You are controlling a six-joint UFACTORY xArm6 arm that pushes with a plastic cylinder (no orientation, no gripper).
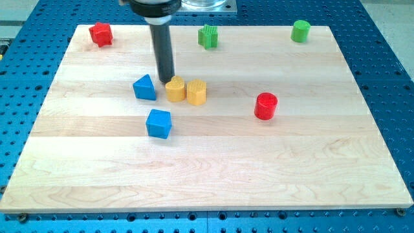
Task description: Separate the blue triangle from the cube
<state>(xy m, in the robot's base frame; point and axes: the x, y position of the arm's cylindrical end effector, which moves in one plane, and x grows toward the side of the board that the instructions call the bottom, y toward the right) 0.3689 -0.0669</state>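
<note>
- The rod [163, 48] runs out of the picture at the top centre; its wide dark mount [154, 8] is cut off by the top edge, so the arm above cannot be seen.
- The tip [166, 79] ends just behind the left yellow block [174, 90]; whether it touches that block cannot be told.
- The two yellow blocks sit close together at centre, and their exact shapes are hard to make out; the right yellow block [196, 92] looks faceted.
- The red block [100, 33] at upper left and the green block [207, 36] at top centre are too small for their shapes to be read surely.
- A metal plate [208, 6] at the top is cropped by the edge.
- The board's [213, 175] lower corners nearly meet the frame's sides.
</note>
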